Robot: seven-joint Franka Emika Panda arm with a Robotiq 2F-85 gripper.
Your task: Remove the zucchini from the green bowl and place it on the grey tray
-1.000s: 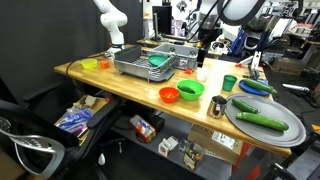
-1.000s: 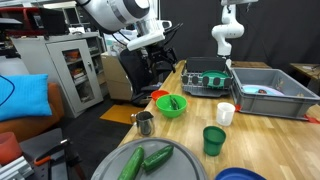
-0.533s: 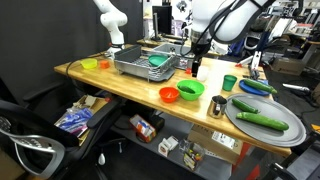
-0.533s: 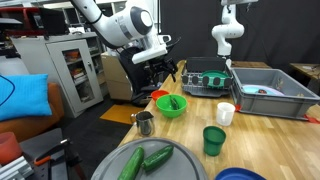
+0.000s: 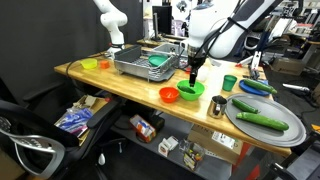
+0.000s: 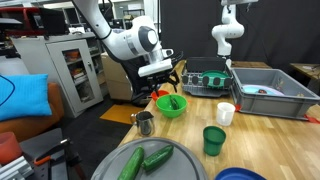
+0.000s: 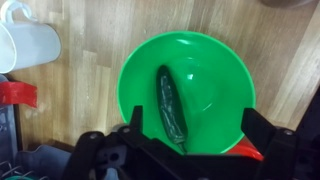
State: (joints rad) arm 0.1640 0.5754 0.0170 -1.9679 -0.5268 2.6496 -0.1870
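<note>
Zucchini [image 7: 172, 108] lying lengthwise in the green bowl [image 7: 225, 70], my claw [image 7: 188, 138] poised above it with fingers [image 7: 133, 130] spread apart; I judge a skewed descent could strike the rim and tip the light bowl.

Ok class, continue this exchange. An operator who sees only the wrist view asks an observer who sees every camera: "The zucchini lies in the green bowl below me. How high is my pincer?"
Observer: In both exterior views the pincer hangs just above the green bowl, apparently not touching it.
Operator: Where is the grey tray?
Observer: In an exterior view the grey tray lies beyond a steel pitcher, on the far side from the bowl.
Operator: Is it bare?
Observer: No, two long green vegetables already lie on it.
</note>
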